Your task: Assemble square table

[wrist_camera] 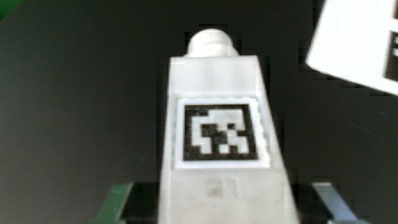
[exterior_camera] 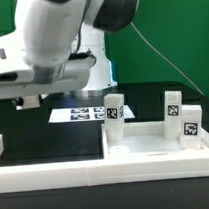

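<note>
Wrist view, claw (wrist_camera: 217,195) gripping tagged leg (wrist_camera: 217,120)

Even bright light, soft blurry frames

I count three tagged legs standing upright on one tabletop (exterior_camera: 155,147): one (exterior_camera: 114,116) near the exterior view's middle, two (exterior_camera: 173,108) (exterior_camera: 191,122) at its right. A fourth leg (wrist_camera: 217,130) fills the wrist view. One marker board (exterior_camera: 81,113).
</note>
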Available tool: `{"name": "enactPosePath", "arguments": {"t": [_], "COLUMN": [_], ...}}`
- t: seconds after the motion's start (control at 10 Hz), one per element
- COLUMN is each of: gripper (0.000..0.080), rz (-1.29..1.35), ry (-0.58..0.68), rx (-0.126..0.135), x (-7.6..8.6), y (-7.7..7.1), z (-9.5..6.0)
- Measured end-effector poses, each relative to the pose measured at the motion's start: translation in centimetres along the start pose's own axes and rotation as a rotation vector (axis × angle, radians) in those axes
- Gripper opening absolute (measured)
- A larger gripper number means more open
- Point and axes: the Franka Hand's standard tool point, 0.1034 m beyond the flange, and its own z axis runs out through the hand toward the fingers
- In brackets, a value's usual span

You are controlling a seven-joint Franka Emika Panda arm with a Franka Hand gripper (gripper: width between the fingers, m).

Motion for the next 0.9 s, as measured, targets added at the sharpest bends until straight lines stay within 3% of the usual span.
{"name": "enactPosePath", "arguments": {"t": [0.1,0.2,0.6,0.7,0.9], "gripper": [0.029,0.029,0.029,0.029,0.029], "rz": [0.022,0.045,0.039,0.048,0.008], "ry": [0.099,0.149,0.441,0.516,0.622], "rx": [0.02,0.01,-0.032,-0.034,-0.083], "x": [0.8,0.9,1.7,2.0,2.6], "y": [-0.3,-0.4,0.2,-0.5,-1.0], "z": [-1.7,-2.6,-3.1,-4.3,-6.3]}}
